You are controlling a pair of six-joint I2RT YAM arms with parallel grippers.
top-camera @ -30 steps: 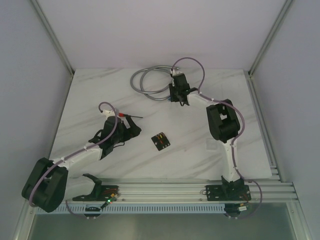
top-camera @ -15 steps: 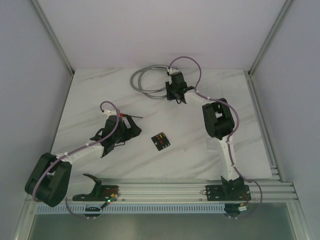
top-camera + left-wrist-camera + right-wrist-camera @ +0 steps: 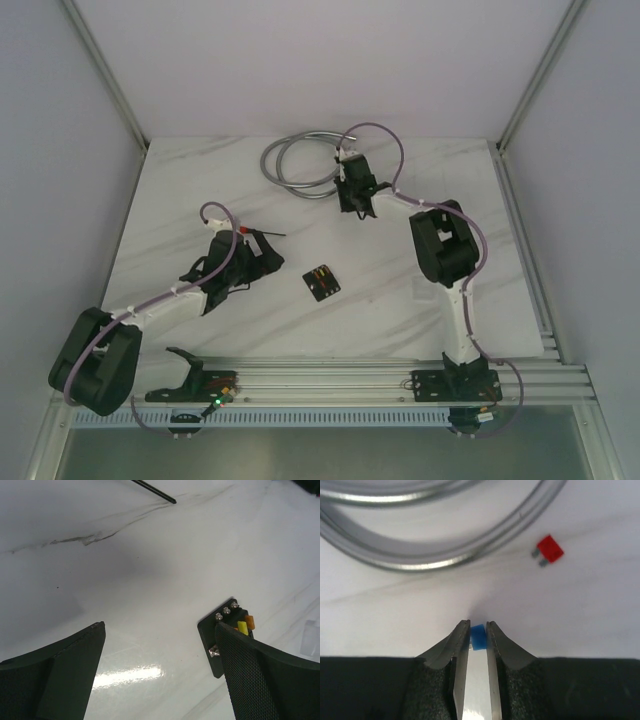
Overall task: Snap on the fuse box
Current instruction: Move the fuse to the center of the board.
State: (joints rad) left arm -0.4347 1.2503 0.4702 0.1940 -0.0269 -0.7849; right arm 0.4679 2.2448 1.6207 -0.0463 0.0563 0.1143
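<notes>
The fuse box (image 3: pixel 321 281), a small black square block with coloured fuses in its slots, lies flat on the marble table near the middle. My left gripper (image 3: pixel 258 255) hovers to its left, open wide; in the left wrist view the fuse box (image 3: pixel 212 635) peeks out beside and behind the right finger (image 3: pixel 265 675), and nothing is between the jaws of the left gripper (image 3: pixel 160 630). My right gripper (image 3: pixel 355 198) is at the back of the table beside the cable. In the right wrist view the right gripper (image 3: pixel 478 628) is shut on a tiny blue fuse (image 3: pixel 478 637) at its tips.
A coiled grey cable (image 3: pixel 295 162) lies at the back centre, just left of and behind the right gripper (image 3: pixel 445 555). A loose red fuse (image 3: pixel 550 548) lies near it. A thin black rod (image 3: pixel 155 491) lies beyond the left gripper. A faint clear piece (image 3: pixel 311 637) lies right of the fuse box.
The right jaws have closed onto the blue fuse, and the right wrist shifted slightly near the cable. The left arm drew in a little early on, then stayed still and open.
</notes>
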